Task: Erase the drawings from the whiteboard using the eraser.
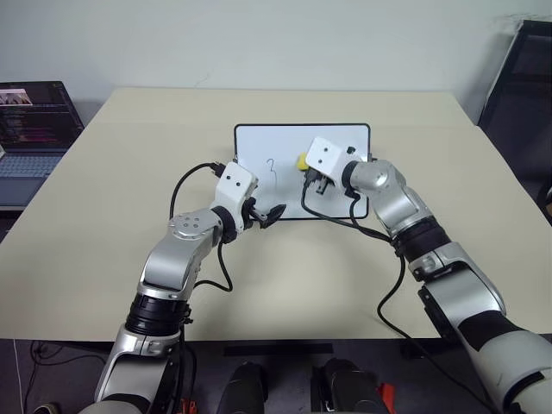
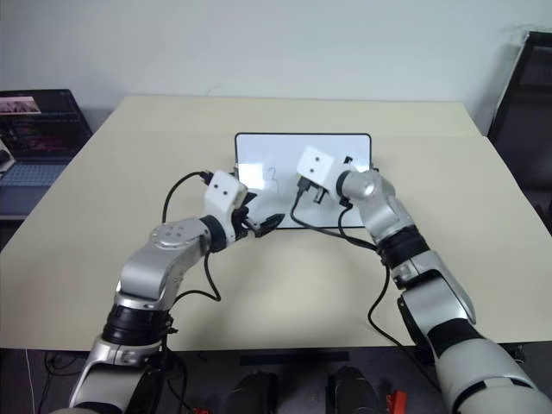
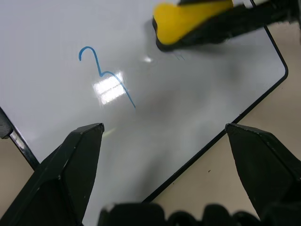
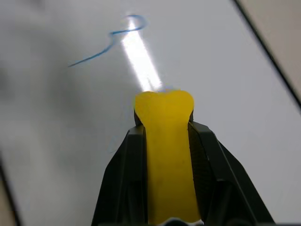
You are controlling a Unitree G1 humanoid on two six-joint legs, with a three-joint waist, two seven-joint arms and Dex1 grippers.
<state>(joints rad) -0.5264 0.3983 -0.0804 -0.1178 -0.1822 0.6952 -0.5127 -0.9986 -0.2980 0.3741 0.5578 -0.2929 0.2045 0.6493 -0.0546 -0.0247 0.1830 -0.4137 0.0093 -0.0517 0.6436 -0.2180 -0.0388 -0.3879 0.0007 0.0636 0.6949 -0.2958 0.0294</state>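
The whiteboard lies flat on the beige table, past its middle. One blue drawing like a "3" shows on its left half, also in the left wrist view and the right wrist view. My right gripper is shut on the yellow eraser, whose tip rests on the board just right of the "3". Faint ink traces lie beside the eraser. My left gripper stands open over the board's near left corner, with nothing between its fingers.
An open laptop sits on a lower surface off the table's left edge. A black frame stands off the far right corner. Black cables loop from both wrists over the table.
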